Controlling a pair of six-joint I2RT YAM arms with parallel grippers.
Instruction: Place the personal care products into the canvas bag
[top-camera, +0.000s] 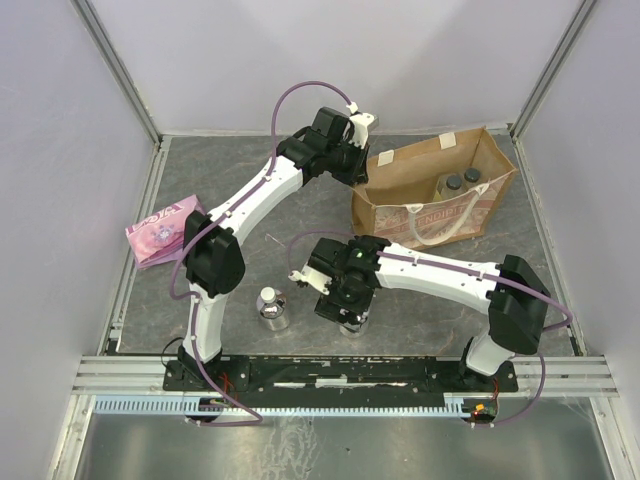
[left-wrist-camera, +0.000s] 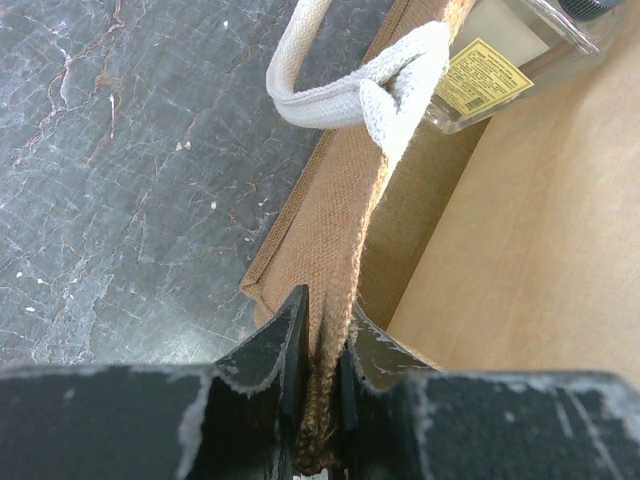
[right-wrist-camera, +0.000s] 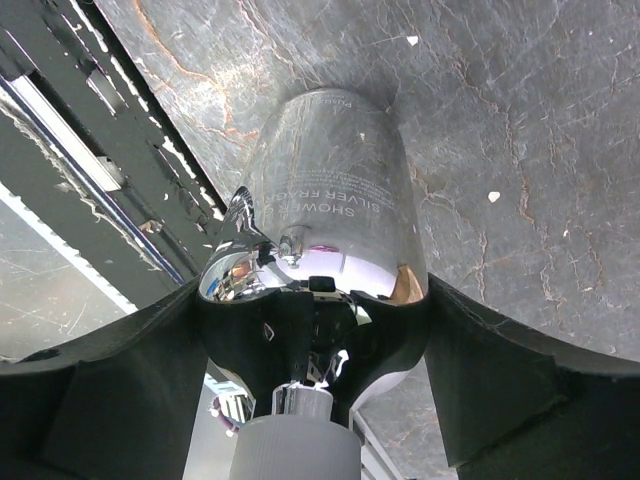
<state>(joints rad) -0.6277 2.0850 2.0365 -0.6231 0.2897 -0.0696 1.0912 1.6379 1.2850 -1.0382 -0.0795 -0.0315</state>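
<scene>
Two clear bottles (top-camera: 452, 184) with dark caps stand inside the canvas bag (top-camera: 400, 205), close together near its far right end; the left wrist view shows a yellow label on one of them. The bag stands upright at the far right of the grey surface (top-camera: 220, 170). The left pincer (left-wrist-camera: 327, 312) is at the bag's left end. Its jaws are nearly together, pinching the woven tan rim between them, with a white loop handle (left-wrist-camera: 330, 95) lying over the rim just beyond. The right pincer (right-wrist-camera: 318, 290) points down at the near middle of the surface. Its dark fingers are on both sides of a silvery bottle (right-wrist-camera: 330, 180), closing on it at the shoulder below the white cap. From the top view that bottle looks upright, but whether its base rests on the surface cannot be told. A second silvery bottle (top-camera: 272, 308) with a white cap stands free on the surface to the left of the first one, near the left arm's base. A flat pink packet (top-camera: 163, 230) lies at the left edge of the surface, well apart from the bag.
</scene>
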